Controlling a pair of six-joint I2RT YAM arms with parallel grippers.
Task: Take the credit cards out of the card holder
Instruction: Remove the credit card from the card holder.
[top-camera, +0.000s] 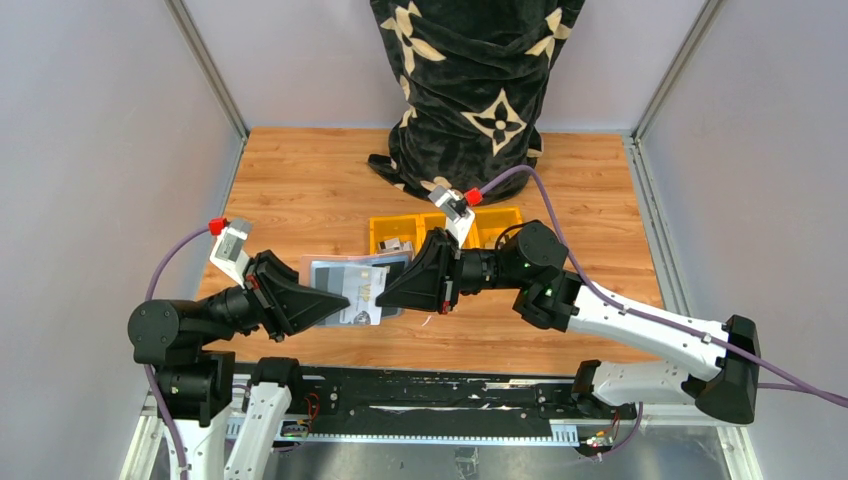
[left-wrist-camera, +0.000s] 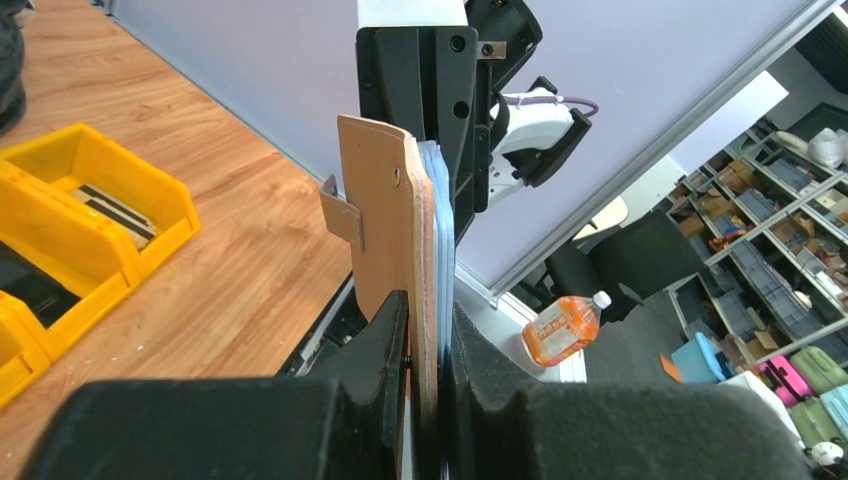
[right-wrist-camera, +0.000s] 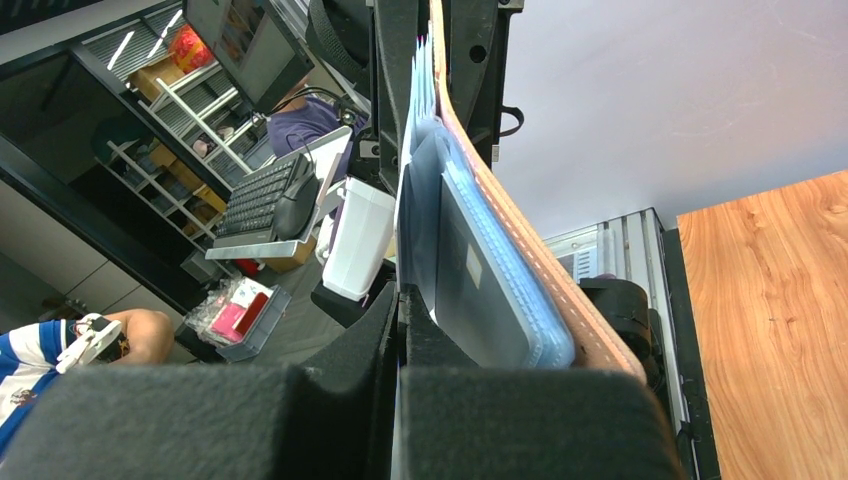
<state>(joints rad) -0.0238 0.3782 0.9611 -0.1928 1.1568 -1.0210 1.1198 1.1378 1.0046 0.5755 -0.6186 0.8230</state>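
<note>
Top external: both arms meet over the middle of the table (top-camera: 300, 190), just near of the yellow tray (top-camera: 500, 222). They hold the holder (left-wrist-camera: 385, 220) in the air between them.

- Left gripper (top-camera: 333, 304) is clamped on the holder's left end.
- Right gripper (top-camera: 386, 293) is pinched on the right end of the cards (right-wrist-camera: 470, 270). Can't tell how many it has.
- Wrist views: the card stack lies flat against one face of the holder, slightly fanned. The tab (left-wrist-camera: 342, 212) sticks out from the other face.

Judgement: the left pinch looks to span both the leather and the card edges, so a pull may drag everything. Left should hold firm while right pulls slowly to the right along the card plane, no twist. If the holder follows, left should regrip on leather clear of the cards. Risk is fanned cards slipping from the right pinch.
</note>
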